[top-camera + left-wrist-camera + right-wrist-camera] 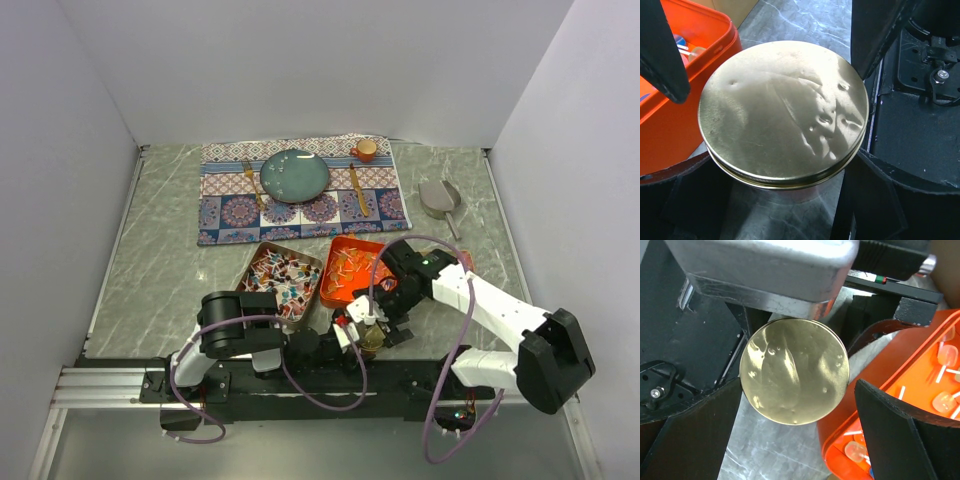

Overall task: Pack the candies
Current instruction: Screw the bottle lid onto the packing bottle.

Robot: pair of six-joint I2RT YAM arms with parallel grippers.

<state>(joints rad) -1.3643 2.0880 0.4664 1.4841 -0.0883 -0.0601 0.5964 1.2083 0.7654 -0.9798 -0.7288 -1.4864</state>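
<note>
A jar with a round gold lid (372, 338) stands at the near table edge, beside the orange tray (340, 290). My left gripper (357, 327) is shut on the jar just below the lid (782, 110), its fingers (875, 190) against both sides. My right gripper (392, 297) is open and hangs over the lid (794, 371), its fingers (890, 425) standing wider than the rim. Orange-red candies (946, 356) on sticks lie in the orange tray (880, 365). Red-white-blue candies (283, 278) fill the metal tray to its left.
A patterned placemat (300, 205) at the back holds a teal plate (295, 175), gold cutlery and a small orange cup (366, 150). A silver scoop (440, 197) lies at the back right. White walls close in the table on three sides.
</note>
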